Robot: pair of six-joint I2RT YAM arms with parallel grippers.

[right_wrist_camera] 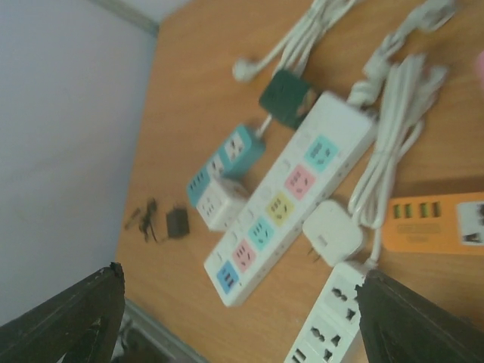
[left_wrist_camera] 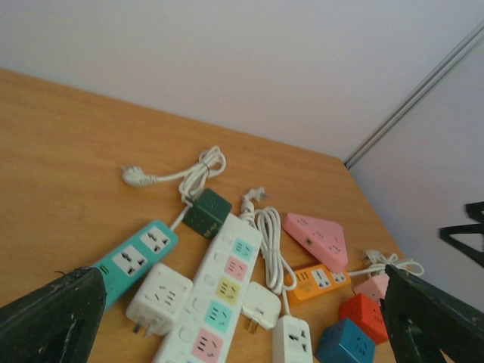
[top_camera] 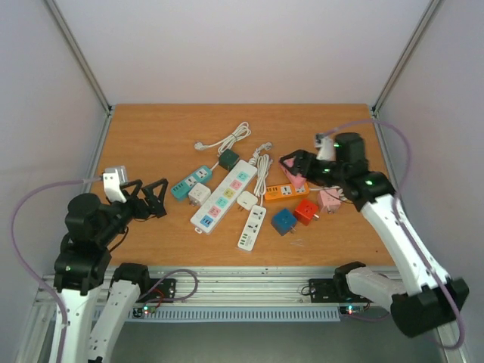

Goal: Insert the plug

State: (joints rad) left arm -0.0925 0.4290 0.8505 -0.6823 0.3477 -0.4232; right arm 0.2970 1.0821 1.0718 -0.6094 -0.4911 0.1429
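A small white plug adapter [top_camera: 246, 201] with bare prongs lies on the table between the long white power strip with coloured sockets [top_camera: 224, 195] and a narrow white strip [top_camera: 252, 227]. It also shows in the left wrist view [left_wrist_camera: 261, 306] and the right wrist view [right_wrist_camera: 333, 231]. My left gripper [top_camera: 151, 198] is open and empty, held over the table left of the strips. My right gripper [top_camera: 299, 162] is open and empty, above the pink triangular socket block [top_camera: 295, 172] and the orange strip [top_camera: 287, 192].
A teal strip [top_camera: 189, 181], a white cube adapter [top_camera: 198, 194] and a dark green cube [top_camera: 228, 159] with a coiled white cord lie at the left and back. Red [top_camera: 306, 211], blue [top_camera: 284, 221] and pink [top_camera: 330, 200] cubes sit at the right.
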